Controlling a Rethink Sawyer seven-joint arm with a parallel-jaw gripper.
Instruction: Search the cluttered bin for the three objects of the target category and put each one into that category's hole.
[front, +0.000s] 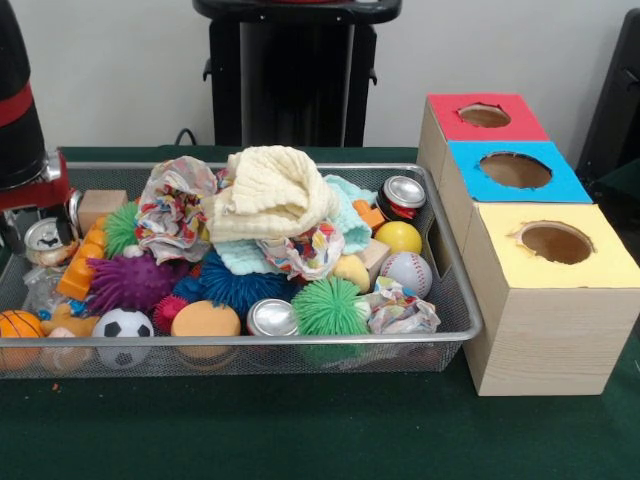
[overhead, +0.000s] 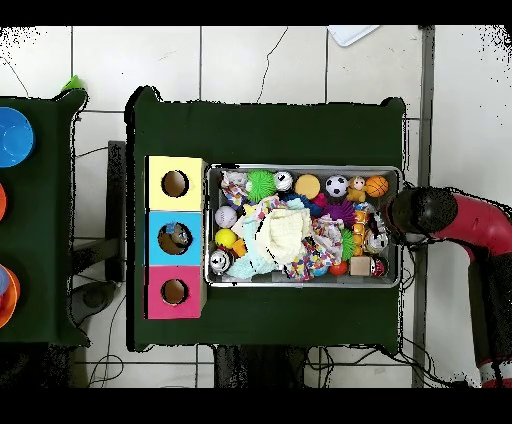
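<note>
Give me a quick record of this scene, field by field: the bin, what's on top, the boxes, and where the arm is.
bin: wire mesh tray, heaped with clutter
top of pile: cream cloth
balls in sight: baseball, soccer ball, yellow ball
cans: one at front, one at back, one by the gripper
boxes: red, blue, yellow, one hole each
arm: over the tray's end farthest from boxes
gripper: fingers hidden

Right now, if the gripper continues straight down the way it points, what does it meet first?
Probably the silver can at the bin's end, beside the orange block. The gripper hangs right over it; whether they already touch is unclear, since the arm hides it from overhead.
</note>
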